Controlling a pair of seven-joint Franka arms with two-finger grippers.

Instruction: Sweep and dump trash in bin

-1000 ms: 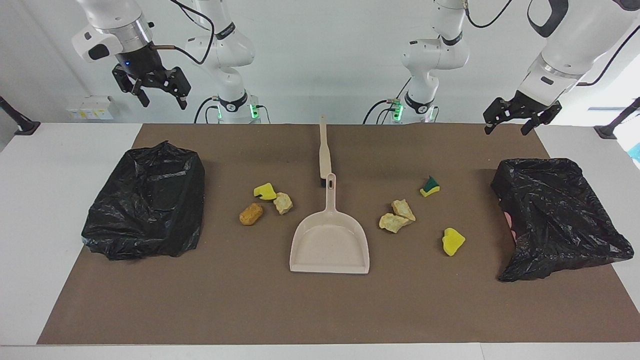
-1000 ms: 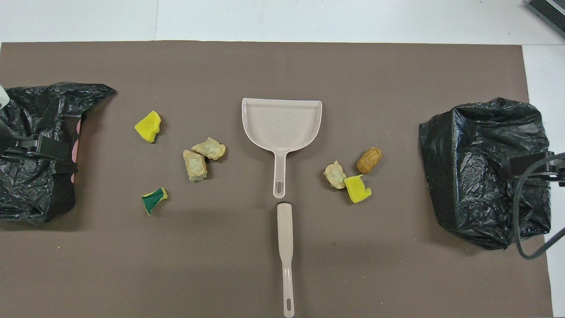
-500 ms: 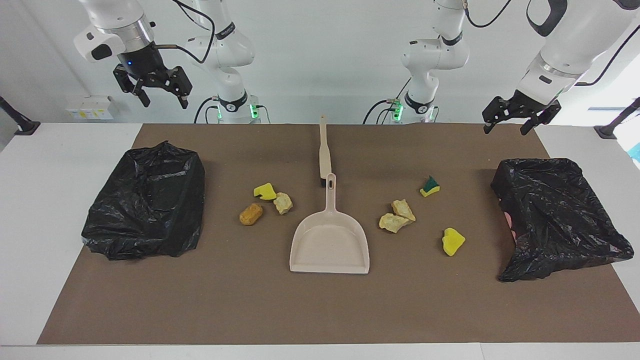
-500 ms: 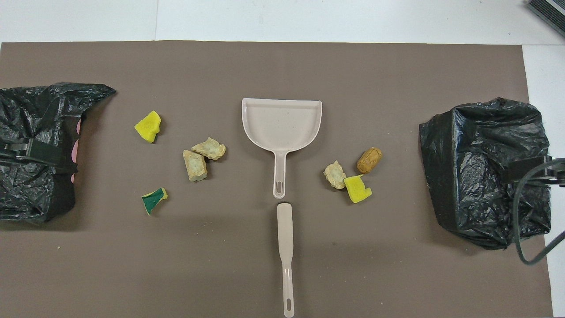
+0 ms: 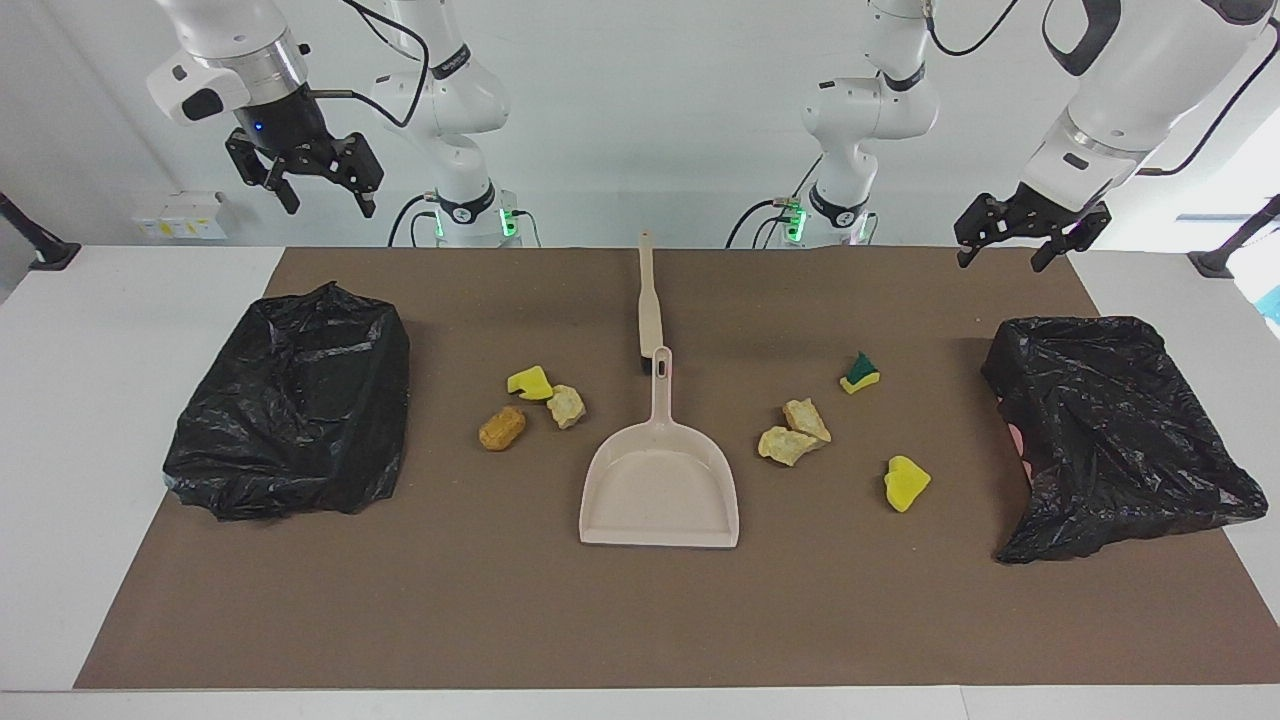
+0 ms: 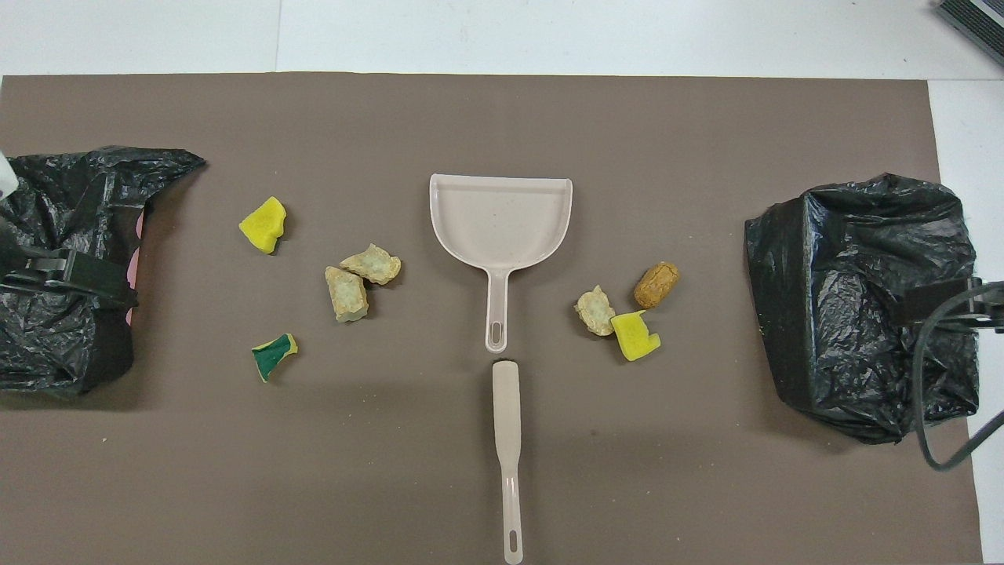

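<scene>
Both grippers, L [image 5: 1016, 240] and R [image 5: 318, 188], hung apart w/ nothing held, brush [image 5: 648, 305] lying handle at 12 o'clock toward robots (midway, neither nearer), trash [image 5: 795, 434] flanking dustpan [image 5: 660, 485].

A white desk [image 5: 90, 400] carries a brown mat [image 5: 640, 620] over most of its top. A plain white wall [image 5: 640, 110] rises past it, with a small white box [image 5: 180, 215] at its foot.
</scene>
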